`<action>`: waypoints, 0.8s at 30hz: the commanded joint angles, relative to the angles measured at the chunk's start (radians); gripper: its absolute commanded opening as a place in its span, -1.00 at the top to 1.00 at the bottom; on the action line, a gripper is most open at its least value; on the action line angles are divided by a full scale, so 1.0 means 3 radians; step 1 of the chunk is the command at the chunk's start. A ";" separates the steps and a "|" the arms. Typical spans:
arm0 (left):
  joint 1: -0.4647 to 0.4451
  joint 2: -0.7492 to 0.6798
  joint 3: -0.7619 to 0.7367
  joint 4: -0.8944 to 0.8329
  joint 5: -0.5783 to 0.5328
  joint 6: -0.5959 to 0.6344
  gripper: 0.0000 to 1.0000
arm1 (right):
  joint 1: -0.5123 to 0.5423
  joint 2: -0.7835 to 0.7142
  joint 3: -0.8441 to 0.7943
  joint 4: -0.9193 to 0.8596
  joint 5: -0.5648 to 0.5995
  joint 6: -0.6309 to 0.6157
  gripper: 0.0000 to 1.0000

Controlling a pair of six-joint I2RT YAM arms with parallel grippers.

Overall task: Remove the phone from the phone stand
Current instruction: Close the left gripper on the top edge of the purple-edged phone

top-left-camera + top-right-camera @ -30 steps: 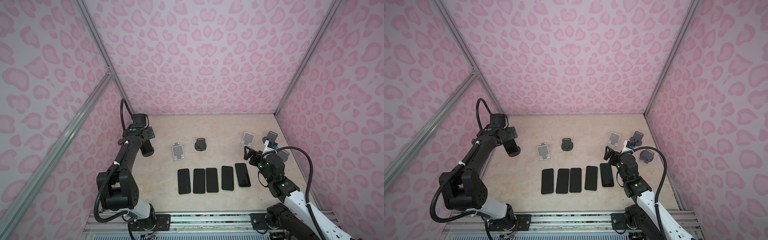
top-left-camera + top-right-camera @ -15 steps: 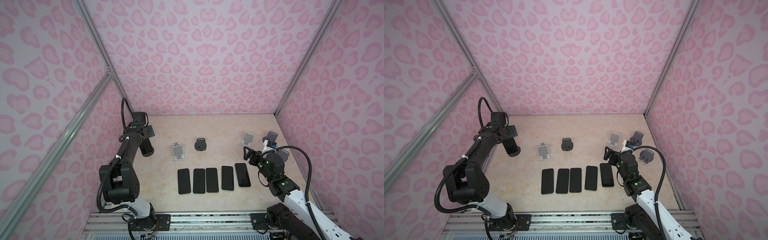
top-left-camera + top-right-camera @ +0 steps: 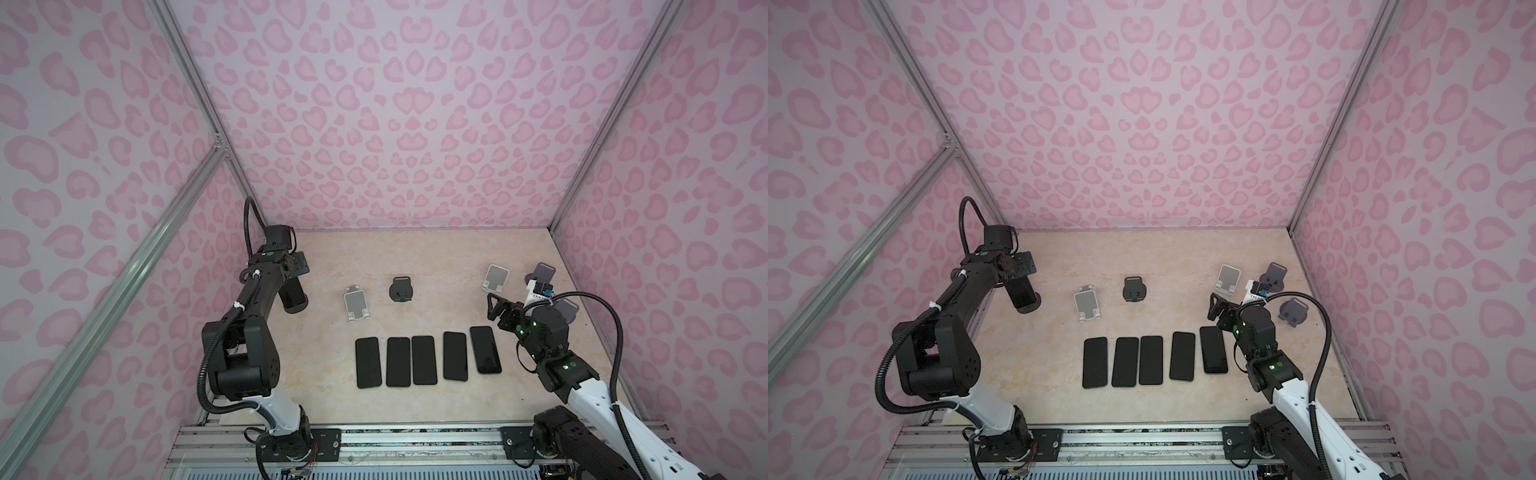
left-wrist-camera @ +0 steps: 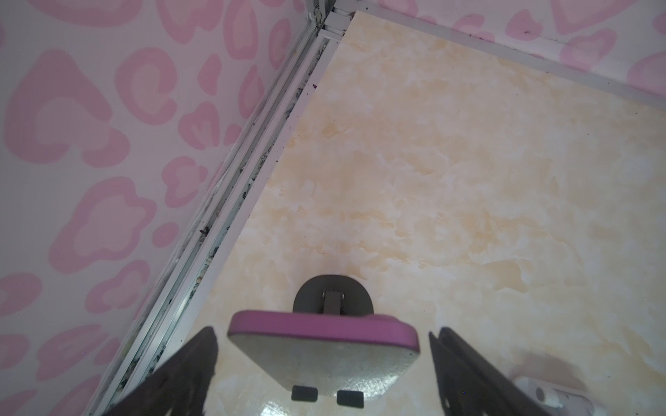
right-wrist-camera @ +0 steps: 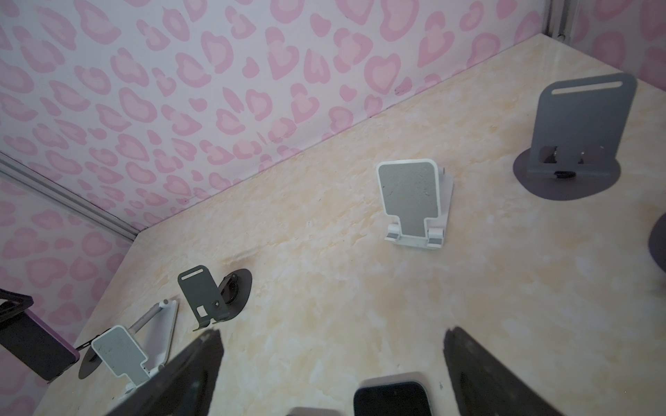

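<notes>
My left gripper (image 4: 323, 329) is open wide, with one finger on each side of the purple phone (image 4: 320, 360) — not touching it. The phone leans on its dark stand (image 4: 310, 300) near the left wall (image 3: 124, 232). My right gripper (image 5: 333, 336) is open too — it holds nothing, close to five black phones (image 3: 424, 359) lying flat in a row.

We see a robot lab cell: pink patterned panels (image 3: 395, 104) enclose a marbled tabletop (image 3: 436, 257), a robot arm (image 3: 245, 353) bolted to an aluminium rail (image 3: 415, 440) at six o'clock.
</notes>
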 commanded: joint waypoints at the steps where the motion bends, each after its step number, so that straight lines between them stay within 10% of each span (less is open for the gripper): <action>1: 0.0000 0.0031 -0.0006 0.0132 -0.0011 0.0052 -0.94 | -0.0008 0.0002 -0.0012 0.0022 -0.0010 -0.0005 -0.96; 24: 0.0029 0.0156 -0.0081 0.0346 -0.0029 0.0121 -0.59 | -0.0015 0.0026 -0.0058 0.0049 -0.0014 0.0041 -0.96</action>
